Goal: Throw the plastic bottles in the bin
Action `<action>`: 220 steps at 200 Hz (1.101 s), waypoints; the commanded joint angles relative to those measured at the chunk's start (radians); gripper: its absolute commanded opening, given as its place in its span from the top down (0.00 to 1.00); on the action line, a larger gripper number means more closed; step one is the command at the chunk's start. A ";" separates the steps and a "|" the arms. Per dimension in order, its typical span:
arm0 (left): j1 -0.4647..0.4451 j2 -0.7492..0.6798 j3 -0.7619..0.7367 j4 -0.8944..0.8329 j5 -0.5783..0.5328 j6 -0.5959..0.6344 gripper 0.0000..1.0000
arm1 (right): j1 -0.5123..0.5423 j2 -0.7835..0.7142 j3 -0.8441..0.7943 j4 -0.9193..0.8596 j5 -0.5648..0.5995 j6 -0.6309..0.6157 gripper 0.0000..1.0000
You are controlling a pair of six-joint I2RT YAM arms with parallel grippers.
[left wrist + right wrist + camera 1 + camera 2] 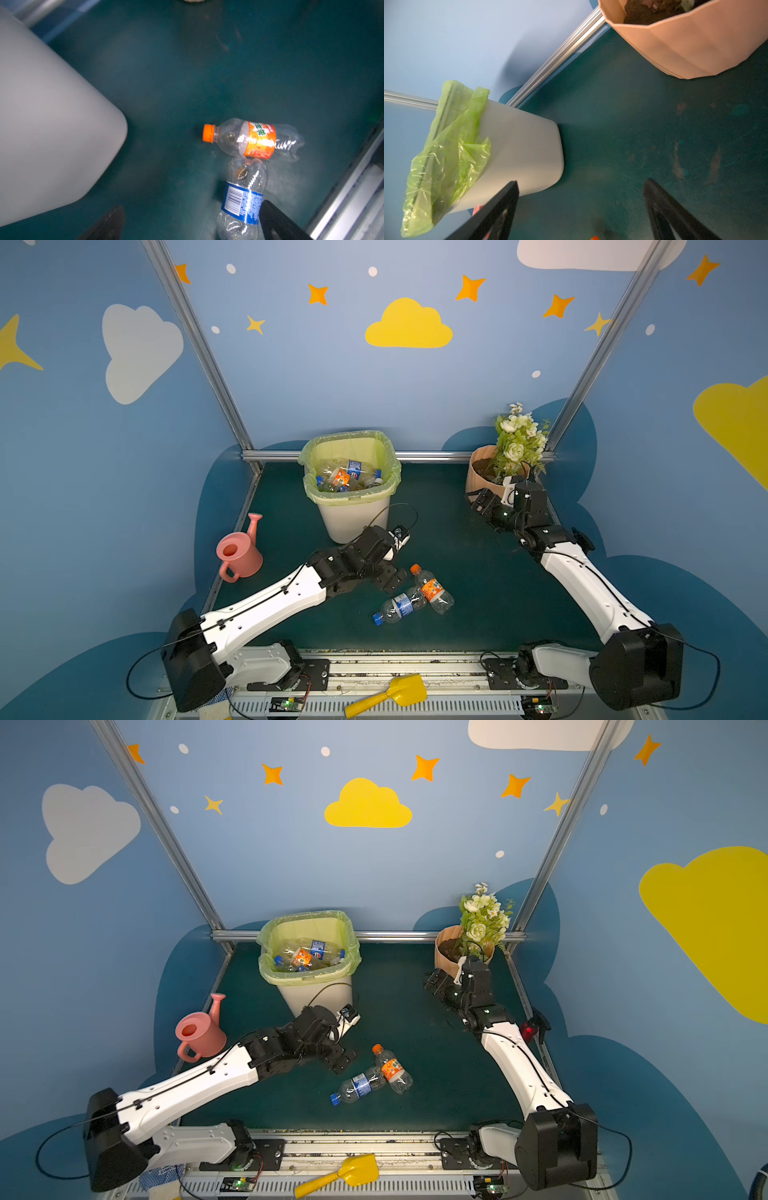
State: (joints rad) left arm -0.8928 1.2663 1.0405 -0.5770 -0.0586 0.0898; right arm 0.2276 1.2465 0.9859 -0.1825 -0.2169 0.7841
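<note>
A clear plastic bottle with an orange label (432, 589) and orange cap and a clear plastic bottle with a blue label (397, 608) and blue cap lie on their sides, touching, just in front of the off-white square plastic bin (353, 522). The bin is lined with a light-green bag and has more clear bottles (347, 477) piled inside. The left gripper (193, 205), jaws wide apart and empty, hangs in front of the bin over the blue-labelled one. One finger may touch it, but the blurred wrist view leaves that unsure. The right gripper (581, 181), also spread wide and holding nothing, is right of the bin, beside a peach ribbed flower pot (478, 472). A pink plastic watering can (239, 551) stands left of the bin.
</note>
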 commanded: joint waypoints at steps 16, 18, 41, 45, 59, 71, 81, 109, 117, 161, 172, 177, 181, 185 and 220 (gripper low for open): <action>-0.029 0.094 0.065 -0.161 0.092 0.057 0.00 | -0.014 -0.017 -0.023 0.036 -0.008 0.033 0.07; -0.032 0.099 0.067 -0.165 0.095 0.058 0.00 | -0.014 -0.017 -0.024 0.035 -0.009 0.035 0.07; -0.049 0.158 0.092 -0.196 0.119 0.069 0.00 | -0.020 -0.016 -0.030 0.037 -0.015 0.041 0.07; -0.052 0.168 0.097 -0.200 0.121 0.071 0.00 | -0.021 -0.016 -0.032 0.037 -0.015 0.041 0.07; -0.058 0.201 0.109 -0.210 0.130 0.075 0.00 | -0.026 -0.019 -0.036 0.037 -0.016 0.044 0.07; -0.064 0.230 0.121 -0.218 0.138 0.079 0.00 | -0.030 -0.022 -0.041 0.038 -0.018 0.047 0.07; -0.069 0.255 0.133 -0.227 0.143 0.084 0.01 | -0.033 -0.026 -0.046 0.038 -0.019 0.049 0.07; -0.083 0.340 0.177 -0.269 0.139 0.110 0.04 | -0.042 -0.036 -0.059 0.038 -0.021 0.054 0.07; -0.086 0.362 0.190 -0.277 0.133 0.114 0.05 | -0.045 -0.039 -0.062 0.039 -0.022 0.056 0.07; -0.100 0.465 0.243 -0.314 0.119 0.121 0.09 | -0.060 -0.061 -0.083 0.038 -0.023 0.061 0.07; -0.104 0.485 0.248 -0.317 0.112 0.126 0.11 | -0.064 -0.066 -0.089 0.037 -0.022 0.063 0.07; -0.107 0.491 0.250 -0.315 0.111 0.127 0.11 | -0.066 -0.068 -0.091 0.037 -0.022 0.064 0.07; -0.107 0.495 0.250 -0.314 0.111 0.127 0.12 | -0.068 -0.070 -0.093 0.037 -0.022 0.063 0.07; -0.109 0.500 0.250 -0.312 0.112 0.128 0.12 | -0.069 -0.071 -0.094 0.037 -0.022 0.066 0.07; -0.113 0.534 0.251 -0.291 0.132 0.120 0.17 | -0.080 -0.081 -0.107 0.038 -0.030 0.070 0.07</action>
State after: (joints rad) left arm -1.0008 1.7817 1.2739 -0.8505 0.0639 0.2054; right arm 0.1570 1.1912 0.8936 -0.1581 -0.2344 0.8444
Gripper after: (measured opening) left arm 0.845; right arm 0.933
